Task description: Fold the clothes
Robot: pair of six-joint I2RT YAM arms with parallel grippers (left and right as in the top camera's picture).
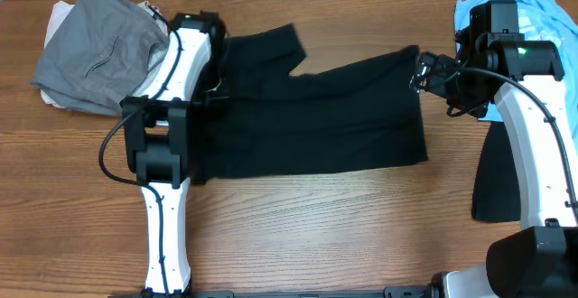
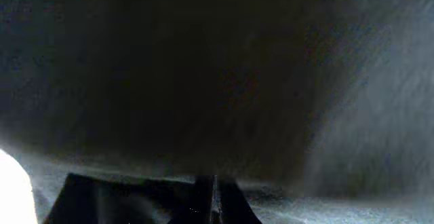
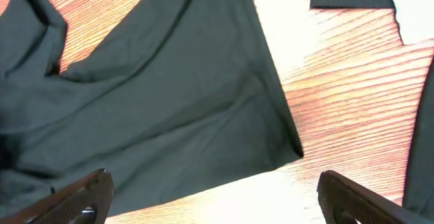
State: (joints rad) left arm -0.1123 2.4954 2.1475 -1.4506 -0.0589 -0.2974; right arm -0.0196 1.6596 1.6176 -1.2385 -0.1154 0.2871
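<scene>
Black garment (image 1: 316, 117) flat on bench (image 1: 316, 235); right jaws released by its right edge, left jaws shut.

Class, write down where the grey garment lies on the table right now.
In the overhead view the grey garment lies crumpled at the table's far left corner, just left of the black garment.

The left wrist view is only a dark blur of black cloth (image 1: 325, 117), but the left gripper (image 1: 213, 36) is closed; overhead, the left arm (image 1: 176, 63) covers the cloth's left end. The right arm (image 1: 533, 108) hides part of the blue garment (image 1: 542, 13), itself cut off at the bench's far right corner
</scene>
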